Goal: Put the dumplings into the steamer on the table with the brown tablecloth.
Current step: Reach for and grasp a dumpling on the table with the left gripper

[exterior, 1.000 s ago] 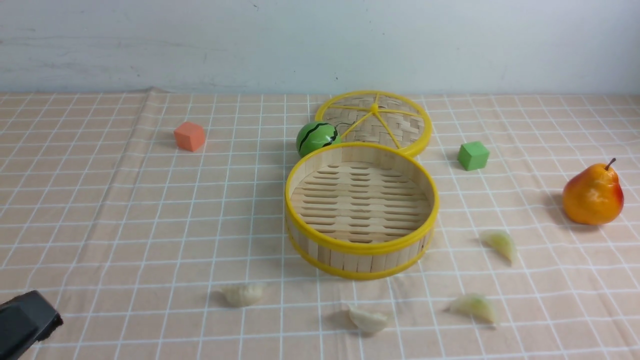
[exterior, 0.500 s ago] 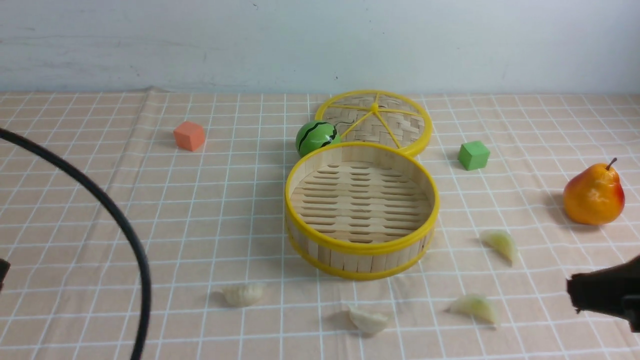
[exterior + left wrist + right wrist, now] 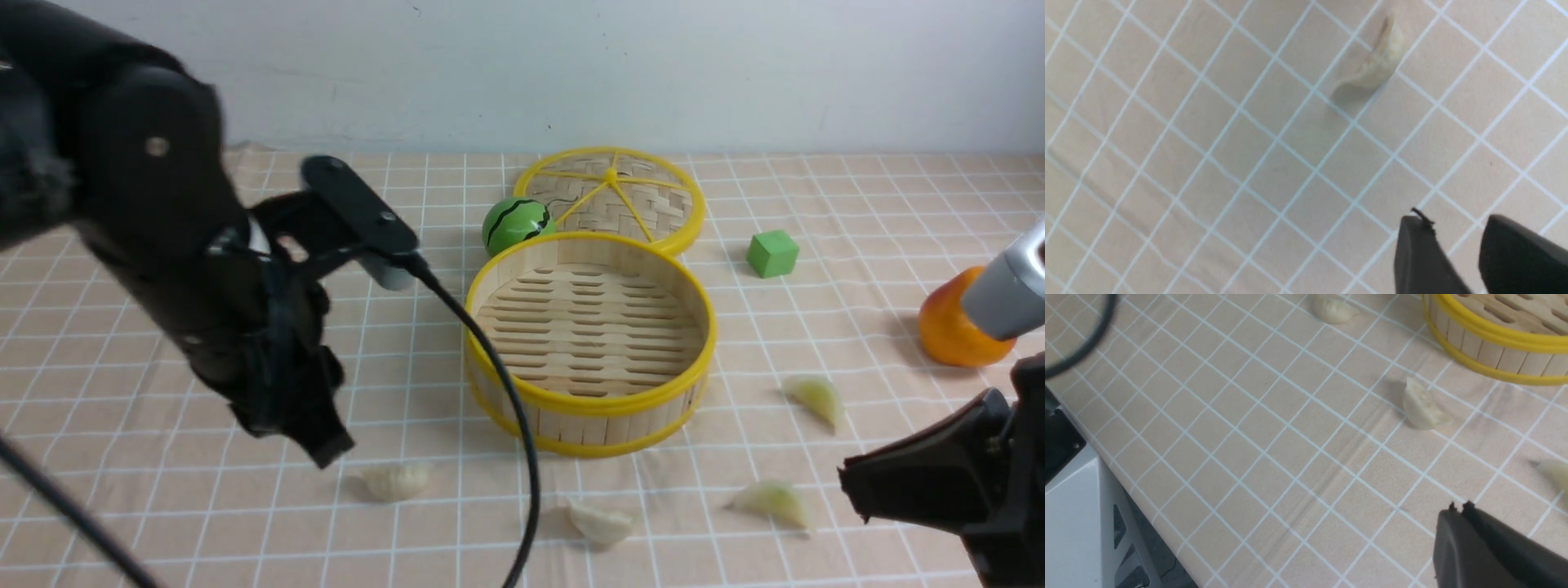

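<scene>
Left claw (image 3: 1453,222) parted, empty, near cream dumpling (image 3: 1378,69), right claw (image 3: 1459,507) closed, empty, watermelon ball (image 3: 516,225) and lid (image 3: 612,196) just behind steamer (image 3: 588,412), right arm (image 3: 1008,294) partly covering pear (image 3: 947,336)

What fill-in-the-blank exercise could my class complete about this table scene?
1. ___ small crescent-shaped toy dumplings lie on the checked brown tablecloth.
2. The round bamboo steamer with yellow rims is ___ inside.
3. The small cube to the right of the steamer is coloured ___.
Missing words: four; empty; green.
</scene>
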You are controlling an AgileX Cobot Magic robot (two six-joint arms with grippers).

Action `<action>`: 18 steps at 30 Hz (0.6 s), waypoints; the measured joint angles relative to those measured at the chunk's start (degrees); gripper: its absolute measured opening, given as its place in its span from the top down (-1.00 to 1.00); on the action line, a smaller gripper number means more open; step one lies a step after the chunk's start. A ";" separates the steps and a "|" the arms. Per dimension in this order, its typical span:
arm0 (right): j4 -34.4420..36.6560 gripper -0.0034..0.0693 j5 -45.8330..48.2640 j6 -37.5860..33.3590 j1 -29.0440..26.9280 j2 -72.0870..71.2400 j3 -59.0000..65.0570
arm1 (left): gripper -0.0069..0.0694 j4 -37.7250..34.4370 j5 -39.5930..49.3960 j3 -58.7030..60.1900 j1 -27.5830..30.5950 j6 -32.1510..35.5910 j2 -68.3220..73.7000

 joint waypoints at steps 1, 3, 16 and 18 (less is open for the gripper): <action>0.00 0.90 0.10 -0.07 0.00 0.00 0.00 | -0.02 0.00 -1.21 -0.85 -0.33 0.19 3.43; 0.00 0.90 0.15 -0.06 0.00 0.00 0.00 | -0.24 0.31 -3.57 -1.51 -0.54 0.27 7.24; 0.00 0.87 0.49 -0.06 0.00 0.00 0.00 | -0.50 0.62 -19.66 -1.85 -0.54 0.40 22.16; 0.00 0.87 0.49 -0.06 0.00 0.00 0.00 | -0.44 -0.70 -20.09 -1.97 -0.54 0.40 24.04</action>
